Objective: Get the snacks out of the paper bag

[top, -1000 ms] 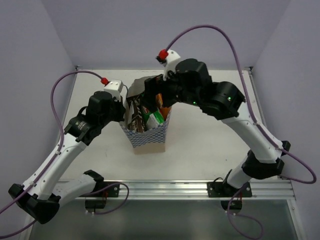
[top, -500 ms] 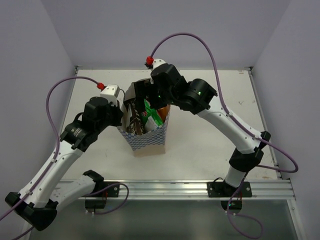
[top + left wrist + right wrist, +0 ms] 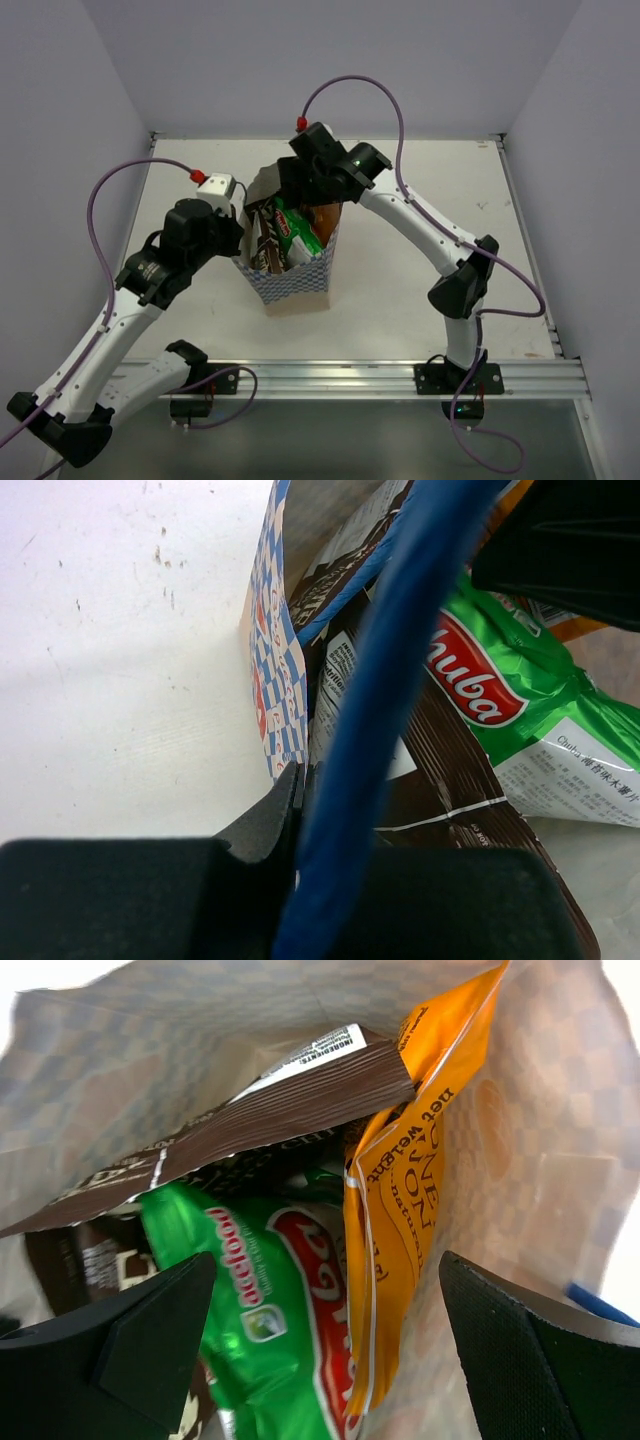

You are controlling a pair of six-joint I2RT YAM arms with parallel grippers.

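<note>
The paper bag (image 3: 300, 280) stands mid-table, mouth open. Inside are the green-and-white packet (image 3: 293, 228), the orange packet (image 3: 325, 216) and dark brown packets (image 3: 266, 258). My left gripper (image 3: 240, 225) is shut on the bag's left rim (image 3: 272, 695), with a blue cord handle (image 3: 400, 650) running across its view. My right gripper (image 3: 305, 190) hangs open over the bag's far side. In the right wrist view its fingers (image 3: 130, 1345) straddle the green packet (image 3: 275, 1330) and the orange packet (image 3: 405, 1230), with a brown packet (image 3: 260, 1110) behind. None is gripped.
White tabletop (image 3: 420, 290) lies around the bag, enclosed by lilac walls. A metal rail (image 3: 330, 375) runs along the near edge. Purple cables (image 3: 110, 195) arc above both arms.
My right gripper has moved lower, to the bag's mouth, and its arm has stretched out. My left gripper keeps its hold on the bag's rim; the bag has barely shifted.
</note>
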